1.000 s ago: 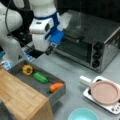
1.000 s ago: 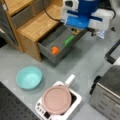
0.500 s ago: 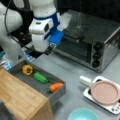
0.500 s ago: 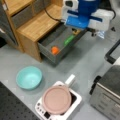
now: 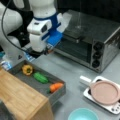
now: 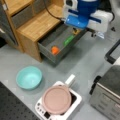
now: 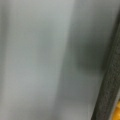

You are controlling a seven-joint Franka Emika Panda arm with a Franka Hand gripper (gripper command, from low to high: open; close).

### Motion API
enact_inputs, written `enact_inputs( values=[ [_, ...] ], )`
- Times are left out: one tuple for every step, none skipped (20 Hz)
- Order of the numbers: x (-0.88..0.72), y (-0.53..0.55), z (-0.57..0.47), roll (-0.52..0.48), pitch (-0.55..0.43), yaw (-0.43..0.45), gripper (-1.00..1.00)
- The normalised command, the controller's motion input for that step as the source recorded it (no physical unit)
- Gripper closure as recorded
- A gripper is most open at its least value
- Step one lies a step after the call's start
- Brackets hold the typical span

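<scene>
My gripper (image 5: pixel 38 53) hangs under the white and blue wrist, just above the far rim of an open grey drawer (image 5: pixel 58 96). In the drawer lie a yellow pepper (image 5: pixel 27 69), a green vegetable (image 5: pixel 40 77) and a carrot (image 5: pixel 56 87). In a front view the arm's body hides the gripper, and the carrot (image 6: pixel 55 50), green vegetable (image 6: pixel 68 40) and yellow pepper (image 6: pixel 75 31) lie in the drawer (image 6: pixel 47 51) below it. The wrist view has only grey table (image 7: pixel 37 60), the drawer's dark rim (image 7: pixel 107 82) at the right and a bit of yellow in the lower right corner. The fingers do not show there.
A wooden cabinet (image 5: pixel 17 100) (image 6: pixel 37 25) holds the drawer. A toaster oven (image 5: pixel 87 42) stands behind the arm. A pink pan (image 5: pixel 105 92) (image 6: pixel 56 100) rests on a white burner (image 6: pixel 75 103). A teal bowl (image 5: pixel 82 115) (image 6: pixel 29 77) sits on the table.
</scene>
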Motion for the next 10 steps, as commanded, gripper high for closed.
enact_inputs(
  values=[
    [0.07, 0.06, 0.10, 0.092, 0.119, -0.120, -1.00],
    [0.07, 0.05, 0.10, 0.091, 0.119, -0.117, -1.00],
    [0.08, 0.05, 0.10, 0.094, 0.118, -0.119, -1.00],
    [0.08, 0.05, 0.10, 0.094, 0.118, -0.119, -1.00],
    [0.09, 0.05, 0.10, 0.097, 0.116, -0.119, -1.00],
    [0.10, 0.05, 0.10, 0.101, 0.114, -0.118, -1.00],
    [0.11, 0.05, 0.09, 0.100, 0.113, -0.118, -1.00],
    [0.11, 0.05, 0.09, 0.100, 0.114, -0.118, -1.00],
    [0.12, 0.05, 0.09, 0.104, 0.110, -0.117, -1.00],
    [0.12, 0.04, 0.08, 0.100, 0.107, -0.116, -1.00]
  ],
)
